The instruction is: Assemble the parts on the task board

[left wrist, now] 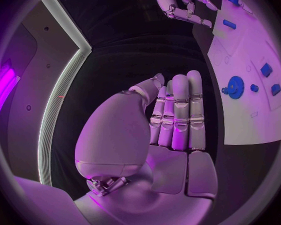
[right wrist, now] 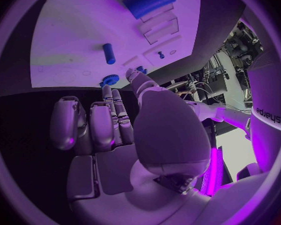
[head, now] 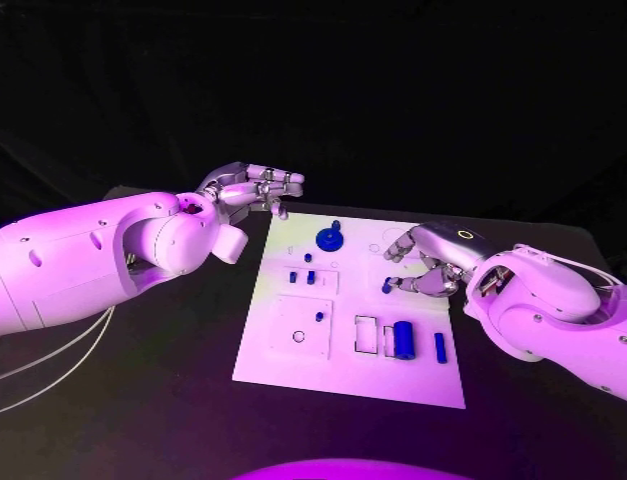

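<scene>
The white task board (head: 345, 360) lies in the middle of the black table. A blue gear (head: 331, 239) stands near its far edge, with two small blue pieces (head: 302, 277) below it. A thick blue cylinder (head: 403, 337) and a slim blue bar (head: 440, 347) sit in slots at the near right. A short blue peg (head: 387, 287) lies on the board just beside my right hand (head: 426, 262), which hovers over the right edge, fingers apart, holding nothing. My left hand (head: 256, 187) hangs off the far left corner, empty, fingers (left wrist: 180, 110) straight and side by side.
Black table (head: 155, 400) surrounds the board, with open room on both sides. White cables (head: 39, 380) trail at the left under my left arm. An empty round hole marks the board's near left.
</scene>
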Motion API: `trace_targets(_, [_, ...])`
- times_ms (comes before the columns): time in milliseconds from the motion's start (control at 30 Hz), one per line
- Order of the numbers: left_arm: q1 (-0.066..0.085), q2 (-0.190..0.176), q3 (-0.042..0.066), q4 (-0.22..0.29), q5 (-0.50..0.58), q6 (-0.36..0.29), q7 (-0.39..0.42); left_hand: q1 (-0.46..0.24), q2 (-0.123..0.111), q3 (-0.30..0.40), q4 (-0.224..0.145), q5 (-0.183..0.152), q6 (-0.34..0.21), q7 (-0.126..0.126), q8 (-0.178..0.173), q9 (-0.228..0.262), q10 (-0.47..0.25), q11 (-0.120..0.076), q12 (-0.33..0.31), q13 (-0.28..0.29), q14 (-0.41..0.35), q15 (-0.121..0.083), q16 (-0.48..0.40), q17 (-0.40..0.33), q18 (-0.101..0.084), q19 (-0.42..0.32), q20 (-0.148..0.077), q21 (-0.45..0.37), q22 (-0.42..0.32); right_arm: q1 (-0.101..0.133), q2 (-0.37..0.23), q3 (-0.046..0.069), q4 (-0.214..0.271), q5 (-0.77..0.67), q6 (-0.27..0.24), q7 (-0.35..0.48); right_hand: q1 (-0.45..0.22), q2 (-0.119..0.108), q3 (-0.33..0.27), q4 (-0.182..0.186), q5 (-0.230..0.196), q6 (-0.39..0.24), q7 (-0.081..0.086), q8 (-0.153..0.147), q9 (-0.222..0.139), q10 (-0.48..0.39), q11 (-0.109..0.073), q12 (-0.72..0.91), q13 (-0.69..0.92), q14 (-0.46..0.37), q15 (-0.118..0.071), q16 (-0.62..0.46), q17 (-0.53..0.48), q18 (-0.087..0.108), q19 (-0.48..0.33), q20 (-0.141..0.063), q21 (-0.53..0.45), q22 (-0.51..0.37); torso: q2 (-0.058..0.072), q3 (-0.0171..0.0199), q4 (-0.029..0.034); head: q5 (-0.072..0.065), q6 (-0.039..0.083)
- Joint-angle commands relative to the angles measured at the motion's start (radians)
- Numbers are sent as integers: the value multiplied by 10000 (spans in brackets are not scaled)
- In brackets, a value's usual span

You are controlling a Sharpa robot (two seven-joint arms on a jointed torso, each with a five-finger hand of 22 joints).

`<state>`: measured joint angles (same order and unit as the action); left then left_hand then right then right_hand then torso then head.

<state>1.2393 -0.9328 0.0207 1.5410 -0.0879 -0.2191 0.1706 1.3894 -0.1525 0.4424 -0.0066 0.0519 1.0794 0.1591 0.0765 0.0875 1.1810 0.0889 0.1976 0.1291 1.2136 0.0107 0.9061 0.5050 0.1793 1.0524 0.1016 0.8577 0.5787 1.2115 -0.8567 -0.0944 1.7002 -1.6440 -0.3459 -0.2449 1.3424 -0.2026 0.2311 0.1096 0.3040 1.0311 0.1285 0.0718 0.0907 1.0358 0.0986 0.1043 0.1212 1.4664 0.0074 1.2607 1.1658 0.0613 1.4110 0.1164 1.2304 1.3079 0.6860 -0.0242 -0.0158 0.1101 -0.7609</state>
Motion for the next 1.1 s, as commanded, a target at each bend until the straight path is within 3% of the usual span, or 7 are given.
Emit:
trace_targets(33, [14, 21, 4, 14, 47, 188, 24, 63, 41, -11, -26, -7, -7, 56, -37, -16, -78, 10, 57, 13, -78, 9, -45, -10, 54, 77, -8, -54, -10, 22, 52, -7, -157, -308, 883, -213, 140, 169, -293, 13, 49, -30, -132, -63, -18, -134, 29, -9, -40, 217, 84, -54, -82, 147, -59, 10, -115, 1062, -12, 5, -21, -57, 43])
trace_targets(433, [12, 69, -1, -26, 47, 212, 7, 67, 48, -14, -29, -7, -2, 52, -33, -16, -74, 8, 63, 16, -80, 9, -47, -13, 54, 78, -8, -59, -13, -106, 539, -78, -851, -313, 1428, -116, 320, 362, -603, 48, 61, -90, -192, -52, -23, -156, 28, 144, -67, 215, 83, -56, -137, 157, -55, 25, -196, 1034, -7, -17, 10, -47, 24])
trace_targets(600, [12, 75, -2, -33, 47, 203, 2, 67, 48, -14, -29, -7, -2, 52, -33, -16, -74, 8, 63, 16, -80, 9, -47, -13, 54, 78, -8, -59, -13, -207, 706, -95, -1015, -226, 1530, -40, 425, 531, -625, 53, 50, 32, -151, -13, 0, -40, -10, 285, -67, 216, 51, -61, -175, 146, -7, 4, -153, 1058, -4, -10, -16, -11, -8])
trace_targets(833, [12, 93, -2, -29, 47, 205, 4, 65, 53, -19, -29, -8, 1, 51, -31, -17, -73, 7, 67, 17, -81, 9, -49, -15, 54, 79, -7, -62, -16, -302, 959, -120, -1267, -133, 1531, 27, 803, 980, -148, -16, -490, 313, -96, -21, 26, 546, -171, 577, -121, 238, -85, -30, -205, 100, 157, -105, 56, 1171, -10, -8, -6, -58, -61])
trace_targets(1100, [12, 101, -2, -30, 47, 207, 7, 63, 56, -22, -29, -8, 4, 49, -29, -17, -71, 6, 70, 19, -81, 9, -50, -17, 54, 79, -7, -65, -18, -364, 1119, -125, -1400, -46, 1372, 95, 888, 1057, 352, -6, -524, 625, -35, 39, 75, 1114, -299, 663, -175, 291, -188, 110, -88, 31, 324, -207, 375, 1336, -12, -13, -14, -55, -77])
